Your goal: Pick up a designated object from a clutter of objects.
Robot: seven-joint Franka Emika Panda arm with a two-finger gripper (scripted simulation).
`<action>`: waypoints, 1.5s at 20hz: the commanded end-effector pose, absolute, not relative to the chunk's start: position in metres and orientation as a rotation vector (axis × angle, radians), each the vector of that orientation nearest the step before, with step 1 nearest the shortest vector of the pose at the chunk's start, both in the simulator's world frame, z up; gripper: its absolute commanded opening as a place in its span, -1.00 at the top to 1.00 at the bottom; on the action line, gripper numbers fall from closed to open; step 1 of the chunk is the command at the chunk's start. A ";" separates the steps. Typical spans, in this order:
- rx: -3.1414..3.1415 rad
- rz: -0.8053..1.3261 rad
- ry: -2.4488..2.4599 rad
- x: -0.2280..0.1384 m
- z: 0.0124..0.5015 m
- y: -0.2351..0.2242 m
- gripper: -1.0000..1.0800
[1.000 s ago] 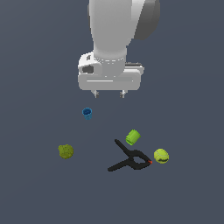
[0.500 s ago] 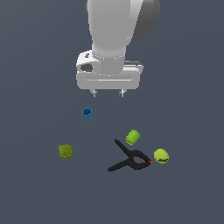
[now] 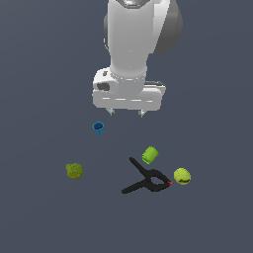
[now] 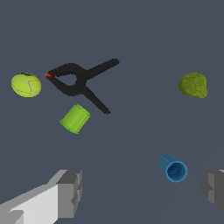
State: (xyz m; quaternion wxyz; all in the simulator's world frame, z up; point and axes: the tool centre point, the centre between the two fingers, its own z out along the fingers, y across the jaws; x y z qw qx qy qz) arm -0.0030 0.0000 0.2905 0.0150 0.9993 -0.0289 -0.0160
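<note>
Hanging above the floor: the gripper (image 3: 127, 112), held well clear of every item, nothing between its fingers.
Jaws: spread wide apart; in the wrist view one finger (image 4: 70, 194) shows near one edge and the other at the opposite edge.
Lime-green cylinder (image 3: 150, 154): lying tilted on its side on the dark floor, just beside one handle of the black clamp (image 3: 146, 180); whether the two touch is hard to tell at this size.
Same cylinder, wrist view (image 4: 75, 118): open space between it and the gripper's fingers.
Black clamp: flat on the floor, handles splayed, red tip pointing toward the yellow-green ball (image 3: 182, 176).
Yellow-green ball: just beside the clamp's red tip, on the exterior view's right.
Blue cup (image 3: 99, 128): alone, nearest the gripper, standing upright.
Olive-green lump (image 3: 74, 171): well apart from the rest, on the exterior view's left.
</note>
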 end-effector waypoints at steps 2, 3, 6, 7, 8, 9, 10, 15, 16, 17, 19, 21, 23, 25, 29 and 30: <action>3.107 -0.045 -0.173 0.003 0.276 0.008 -0.92; 3.106 -0.043 -0.201 0.005 0.271 0.011 -0.92; 3.100 -0.037 -0.293 0.010 0.254 0.020 -0.92; 3.097 -0.035 -0.325 0.012 0.249 0.023 -0.92; 3.095 -0.033 -0.356 0.014 0.243 0.027 -0.92; 3.091 -0.031 -0.388 0.015 0.237 0.030 -0.92; 3.088 -0.029 -0.419 0.017 0.232 0.033 -0.92; 3.067 -0.021 -0.577 0.023 0.203 0.049 -0.92; 3.061 -0.019 -0.609 0.024 0.197 0.053 -0.92; 3.056 -0.018 -0.640 0.024 0.191 0.056 -0.92; 3.044 -0.015 -0.703 0.026 0.179 0.062 -0.92; 3.031 -0.012 -0.766 0.027 0.168 0.069 -0.92; 3.016 -0.010 -0.829 0.028 0.156 0.076 -0.92; 3.001 -0.007 -0.891 0.028 0.144 0.082 -0.92; 2.971 -0.004 -1.000 0.028 0.124 0.093 -0.92; 2.964 -0.003 -1.023 0.027 0.119 0.096 -0.92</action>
